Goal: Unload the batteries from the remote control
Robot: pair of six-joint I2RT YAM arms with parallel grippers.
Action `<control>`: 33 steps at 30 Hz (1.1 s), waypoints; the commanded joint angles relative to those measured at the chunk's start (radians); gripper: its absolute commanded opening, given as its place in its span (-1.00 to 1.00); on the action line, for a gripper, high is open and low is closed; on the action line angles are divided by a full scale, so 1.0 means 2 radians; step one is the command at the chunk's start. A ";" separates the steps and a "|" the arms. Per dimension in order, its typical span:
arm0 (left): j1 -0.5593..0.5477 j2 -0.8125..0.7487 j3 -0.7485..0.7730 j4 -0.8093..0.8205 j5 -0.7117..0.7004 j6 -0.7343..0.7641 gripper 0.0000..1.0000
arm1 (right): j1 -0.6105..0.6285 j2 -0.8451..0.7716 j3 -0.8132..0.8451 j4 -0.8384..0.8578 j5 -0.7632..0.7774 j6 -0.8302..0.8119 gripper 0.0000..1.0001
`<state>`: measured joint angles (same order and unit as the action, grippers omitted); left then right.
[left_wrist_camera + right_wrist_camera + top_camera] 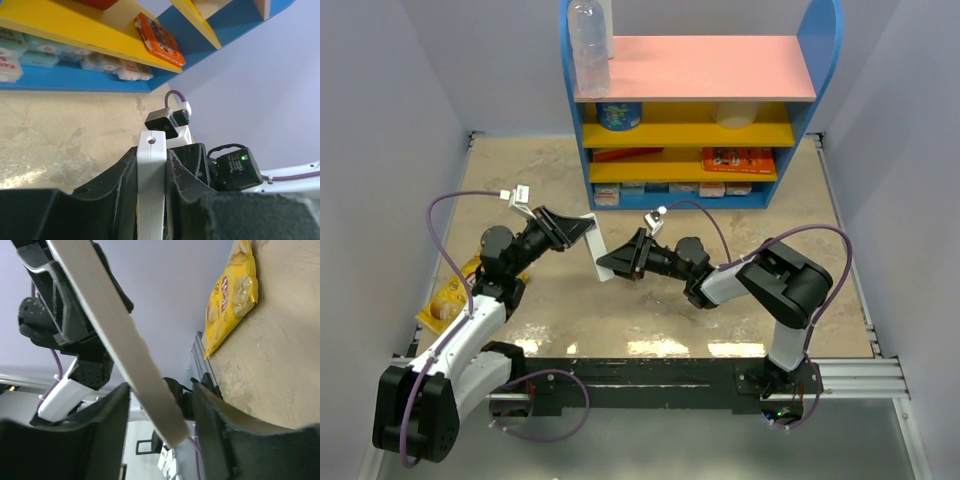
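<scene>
The tabletop [720, 290] is the biggest thing here. A blue shelf [827, 60] stands at its far side, with a clear bottle [590, 45] on top. A yellow chip bag [448, 302] lies in front of the shelf, far off to the left.

The white remote [596, 248] is up in the air in front of the shelf, near its left end. The left fingers [120, 175] hold it tight at one end, one finger on each flat side. The right fingers [105, 425] are apart, one on each side of the remote's other end. There is a gap on at least one side, so they do not seem to be squeezing it.

I cannot see the batteries. I think they are inside the remote, behind a cover.

To do this step well, the left fingers should hold the remote firm and not let it twist. The right fingers should move slowly, find the cover's edge, and push along the remote, not across it.
</scene>
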<state>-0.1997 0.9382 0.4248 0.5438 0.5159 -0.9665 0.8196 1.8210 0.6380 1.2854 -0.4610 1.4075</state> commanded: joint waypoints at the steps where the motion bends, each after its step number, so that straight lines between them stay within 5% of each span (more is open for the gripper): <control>1: -0.001 -0.014 -0.005 0.046 -0.013 -0.005 -1.00 | 0.011 -0.003 0.017 -0.004 0.012 -0.014 -0.07; 3: -0.001 -0.013 -0.002 0.049 -0.014 -0.005 -1.00 | 0.017 -0.014 0.013 -0.021 0.014 -0.029 -0.33; 8: -0.001 -0.010 0.002 0.046 -0.019 -0.002 -1.00 | 0.018 -0.016 -0.013 -0.008 0.017 -0.040 -0.60; 20: -0.001 0.010 0.010 0.019 -0.055 0.041 -1.00 | 0.018 0.006 -0.025 0.024 0.007 -0.030 -0.07; 33: 0.002 0.072 0.010 0.006 -0.088 0.078 -1.00 | 0.011 0.024 -0.036 0.026 0.020 -0.032 -0.14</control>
<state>-0.2043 1.0733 0.4122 0.5354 0.4343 -0.9169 0.8497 1.8771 0.5777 1.3075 -0.4347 1.3506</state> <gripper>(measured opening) 0.288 0.420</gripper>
